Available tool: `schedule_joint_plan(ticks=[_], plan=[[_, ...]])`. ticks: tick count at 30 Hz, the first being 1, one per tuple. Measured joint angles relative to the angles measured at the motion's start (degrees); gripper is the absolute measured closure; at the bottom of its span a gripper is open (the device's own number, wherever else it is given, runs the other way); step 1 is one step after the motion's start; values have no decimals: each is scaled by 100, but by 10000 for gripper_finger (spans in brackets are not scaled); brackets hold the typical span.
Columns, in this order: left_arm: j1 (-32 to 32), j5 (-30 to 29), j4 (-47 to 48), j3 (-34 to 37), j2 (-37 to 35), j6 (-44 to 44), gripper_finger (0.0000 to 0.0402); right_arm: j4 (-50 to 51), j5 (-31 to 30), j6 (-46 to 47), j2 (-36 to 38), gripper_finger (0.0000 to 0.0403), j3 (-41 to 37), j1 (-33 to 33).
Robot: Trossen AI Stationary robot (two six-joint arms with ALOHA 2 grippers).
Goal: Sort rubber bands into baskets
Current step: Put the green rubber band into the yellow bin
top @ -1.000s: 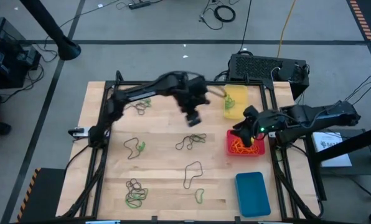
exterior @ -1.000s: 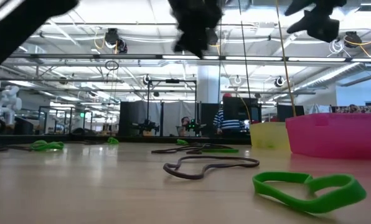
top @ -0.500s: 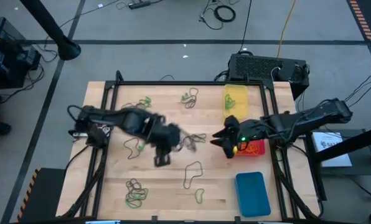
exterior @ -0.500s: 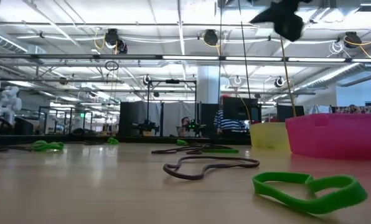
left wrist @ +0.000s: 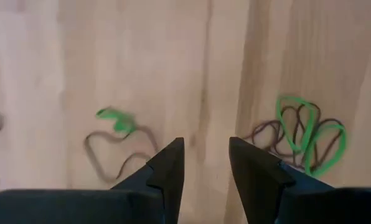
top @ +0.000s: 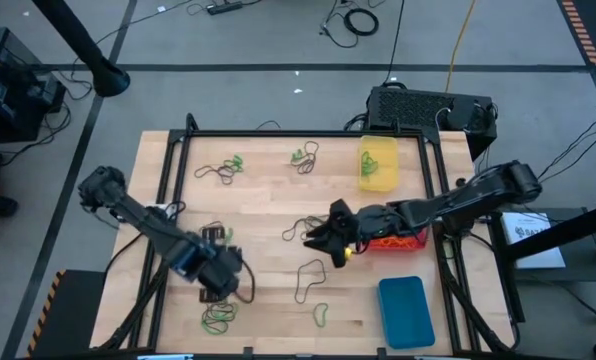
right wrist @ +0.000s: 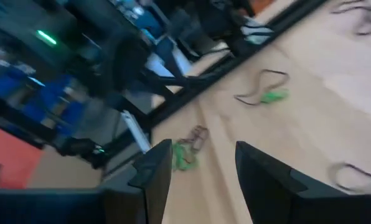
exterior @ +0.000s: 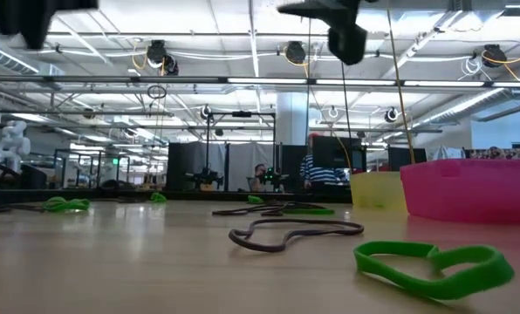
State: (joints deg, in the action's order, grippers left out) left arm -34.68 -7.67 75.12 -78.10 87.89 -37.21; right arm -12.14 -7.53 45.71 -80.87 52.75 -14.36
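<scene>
A pale wooden counter (top: 268, 205) with a black metal frame is lying under two dark robot arms, seen from above. Behind its far right corner a black box (top: 430, 108) is sitting on the floor.

Three small shallow plastic baskets are lining up along the counter's right side: a yellow basket (top: 378, 163) at the far end, a red basket (top: 410, 240) in the middle with thin orange loops inside, and a blue basket (top: 405, 310) at the near end.

The left gripper (top: 218, 283) is hovering over the near left part of the counter, its fingers (left wrist: 167, 165) standing apart with a narrow gap, holding nothing. Just beside it a tangle of green and dark brown rubber bands (top: 218, 310) is lying flat on the wood.

The right gripper (top: 330, 235) is reaching from the right side toward the middle of the counter, near the red basket, its fingers (right wrist: 157, 165) spread apart and empty.

The other rubber bands are scattered as thin floppy loops: a dark brown loop (top: 309, 278) near the middle, a green loop (top: 321, 315) at the near edge, mixed green and dark clusters at the far left (top: 225, 168) and far middle (top: 303, 155), and a dark loop with a green band (top: 216, 237) at the left. From counter height, the green loop (exterior: 434, 262) is lying flat and wavy in front.
</scene>
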Motion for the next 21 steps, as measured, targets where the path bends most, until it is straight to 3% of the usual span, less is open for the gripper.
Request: schedule_joint_plan(ticks=[9, 21], plan=[[-710, -238, -2973, 2039, 104, -9, 267, -1123, 21, 341, -526, 234, 0, -288], [-1210, 244, -4541, 2518, 612, -113, 267, -1114, 234, 282, -463, 234, 0, -337]])
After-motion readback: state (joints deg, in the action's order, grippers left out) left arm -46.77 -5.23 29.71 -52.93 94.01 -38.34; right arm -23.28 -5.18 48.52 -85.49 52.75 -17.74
